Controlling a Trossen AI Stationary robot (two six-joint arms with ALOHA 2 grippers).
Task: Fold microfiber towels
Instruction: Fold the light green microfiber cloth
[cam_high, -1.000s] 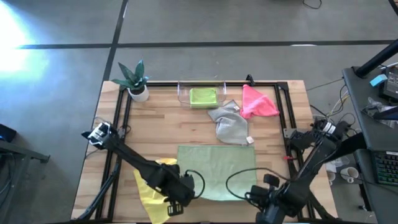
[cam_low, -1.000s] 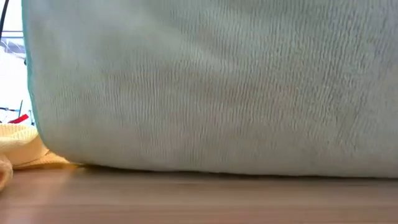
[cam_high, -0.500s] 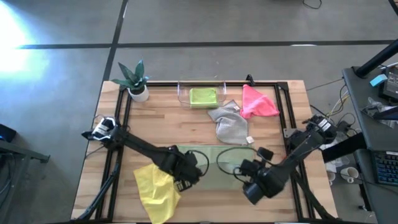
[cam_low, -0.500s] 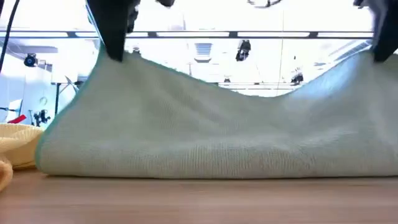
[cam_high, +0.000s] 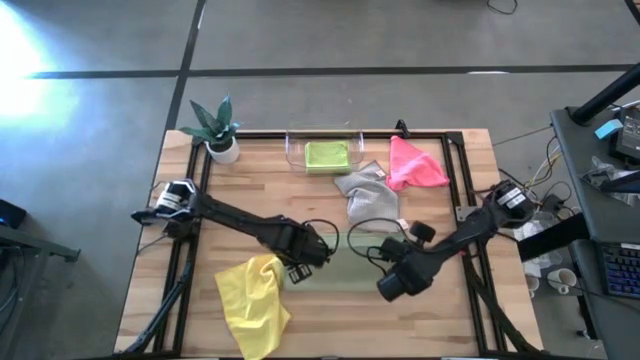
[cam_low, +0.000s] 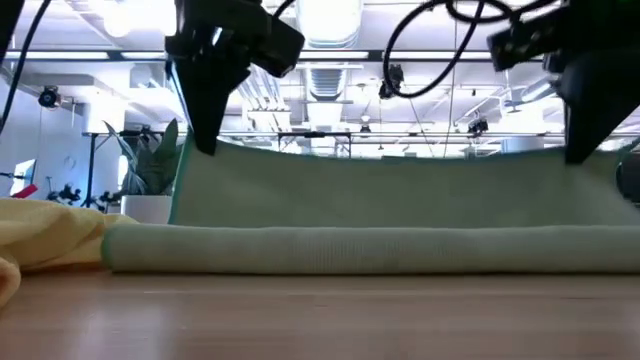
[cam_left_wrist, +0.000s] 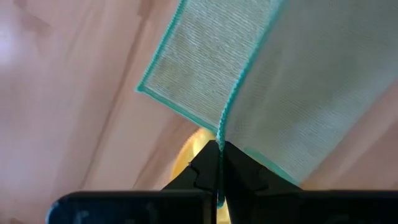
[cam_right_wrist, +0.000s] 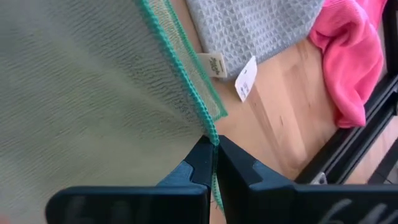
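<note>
The pale sage green towel (cam_high: 340, 272) lies mid-table, doubled over, with its fold (cam_low: 380, 250) resting on the wood on the near side. My left gripper (cam_high: 312, 252) and my right gripper (cam_high: 386, 266) are each shut on its raised upper layer (cam_low: 400, 195), one at each end. The yellow towel (cam_high: 250, 300) lies crumpled at the near left. The grey towel (cam_high: 370, 200) and the pink towel (cam_high: 412, 165) lie at the far right. The lime green towel (cam_high: 326, 155) lies folded in a clear tray at the far edge. My left gripper pinches the towel's teal-hemmed edge (cam_left_wrist: 221, 134) between its two fingertips, close to the left corner, from above. The held layer slants down to the fold on the table. My right gripper pinches the teal hem (cam_right_wrist: 210, 132) at the right corner between its fingertips, from above. The edge (cam_low: 400, 150) runs nearly straight between the two grippers.
A potted plant (cam_high: 218, 128) stands at the far left corner. A black frame (cam_high: 460, 170) runs along the table's edges. Bare wood (cam_high: 300, 205) shows between the sage towel and the tray.
Both grippers have gone toward the table's far edge and come down, carrying the sage towel's near edge over the rest of it. The towel was hanging spread before the low camera and is now folded over. Its fold lies on the near side and the held edge has drawn straight.
</note>
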